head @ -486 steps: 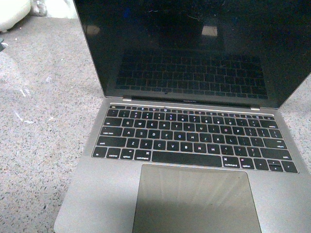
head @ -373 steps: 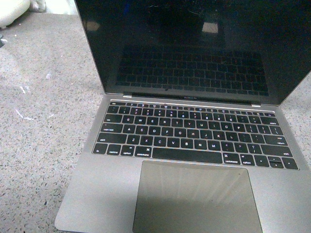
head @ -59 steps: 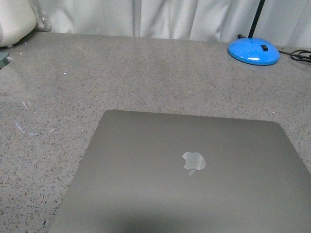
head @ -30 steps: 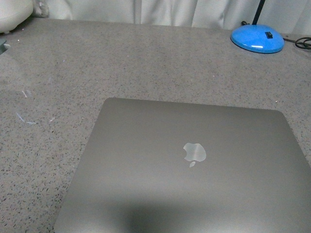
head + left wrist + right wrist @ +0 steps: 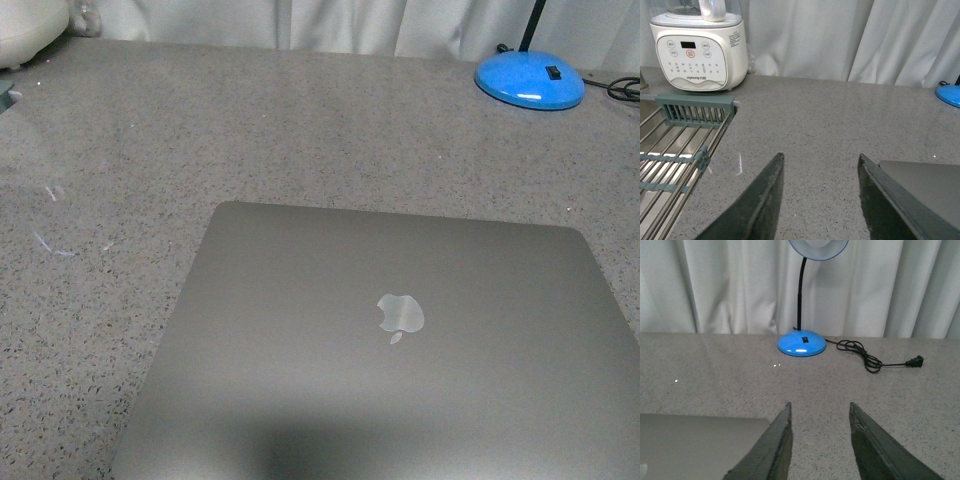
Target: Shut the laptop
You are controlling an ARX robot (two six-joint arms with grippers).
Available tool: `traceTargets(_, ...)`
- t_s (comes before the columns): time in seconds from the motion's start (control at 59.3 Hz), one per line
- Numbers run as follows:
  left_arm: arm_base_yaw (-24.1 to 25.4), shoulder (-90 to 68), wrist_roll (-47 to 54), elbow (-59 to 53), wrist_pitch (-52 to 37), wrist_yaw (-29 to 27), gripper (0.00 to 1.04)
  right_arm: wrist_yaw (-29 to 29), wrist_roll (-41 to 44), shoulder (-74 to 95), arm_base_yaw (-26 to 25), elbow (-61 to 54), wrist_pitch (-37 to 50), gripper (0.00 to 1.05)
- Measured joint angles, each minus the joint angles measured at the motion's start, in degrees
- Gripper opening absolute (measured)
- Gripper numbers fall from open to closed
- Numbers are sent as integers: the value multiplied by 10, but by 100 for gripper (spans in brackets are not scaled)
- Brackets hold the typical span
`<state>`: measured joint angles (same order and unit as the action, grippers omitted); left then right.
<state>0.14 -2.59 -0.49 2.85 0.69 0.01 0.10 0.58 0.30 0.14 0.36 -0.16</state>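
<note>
The space-grey laptop [image 5: 390, 340] lies shut and flat on the speckled grey counter, its silver apple logo [image 5: 400, 314] facing up. Neither arm shows in the front view. My left gripper [image 5: 820, 159] is open and empty above the bare counter, with a corner of the laptop lid [image 5: 927, 180] just beside one finger. My right gripper [image 5: 820, 407] is open and empty above the counter, with another corner of the lid [image 5: 695, 440] beside one finger. Neither gripper touches the laptop.
A blue desk lamp base [image 5: 530, 83] stands at the back right, also in the right wrist view [image 5: 801, 344], with a black cord [image 5: 870, 360] trailing. A white kitchen appliance [image 5: 699, 50] and a metal sink rack [image 5: 675, 150] are at the left. White curtain behind.
The laptop was open, with keyboard and screen showing, several seconds ago; its lid is now down flat. Since half a second ago nothing has moved.
</note>
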Motion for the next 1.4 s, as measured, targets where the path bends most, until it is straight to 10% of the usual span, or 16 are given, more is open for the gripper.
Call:
traceTargets(0.371,0,0,2,0,0,0,99,0,-1,-1,0,0,0,98)
traceTargets(1.399,0,0,2,0,0,0,98,0,0,-1,0,0,0,96)
